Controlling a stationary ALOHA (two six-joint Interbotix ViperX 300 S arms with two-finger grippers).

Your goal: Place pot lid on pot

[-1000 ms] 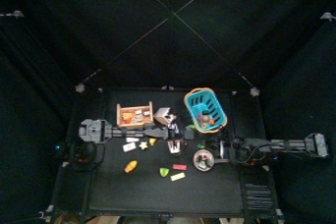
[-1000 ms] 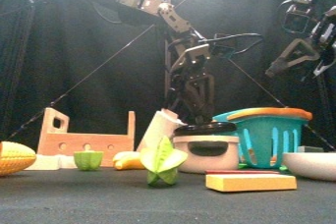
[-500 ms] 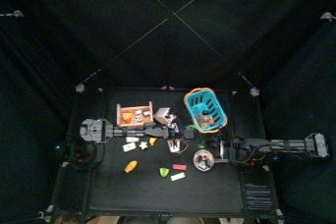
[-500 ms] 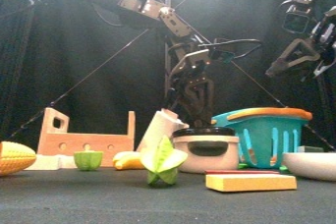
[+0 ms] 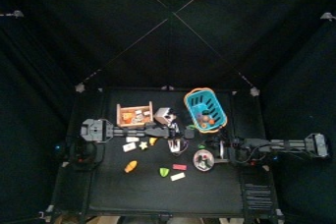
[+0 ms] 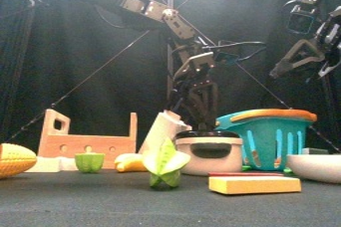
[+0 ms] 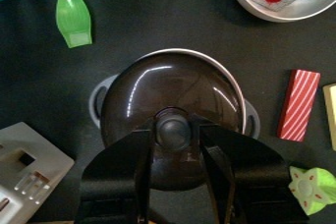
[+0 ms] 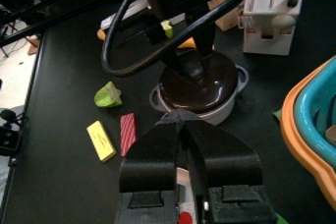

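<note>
The pot (image 7: 100,96) is a small cream-white one with side handles, and the pot lid (image 7: 171,88), a dark glassy dome with a black knob, rests on it. My left gripper (image 7: 172,145) hangs straight over the lid, open, one jaw on each side of the knob. In the front view the lidded pot (image 6: 213,155) stands mid-table, the left gripper (image 6: 200,110) just above it. The right wrist view shows the same pot (image 8: 199,88) beyond my right gripper (image 8: 180,126), which is shut and held high at the right (image 6: 310,46).
A blue basket (image 6: 273,137) stands right of the pot and a white bowl (image 6: 317,165) further right. A wooden rack (image 6: 88,137), a green toy (image 6: 167,167), a yellow block (image 6: 253,183) and a red striped block (image 7: 301,103) lie around.
The left gripper has come down slightly over the lid, which stays on the pot. The right arm has not moved.
</note>
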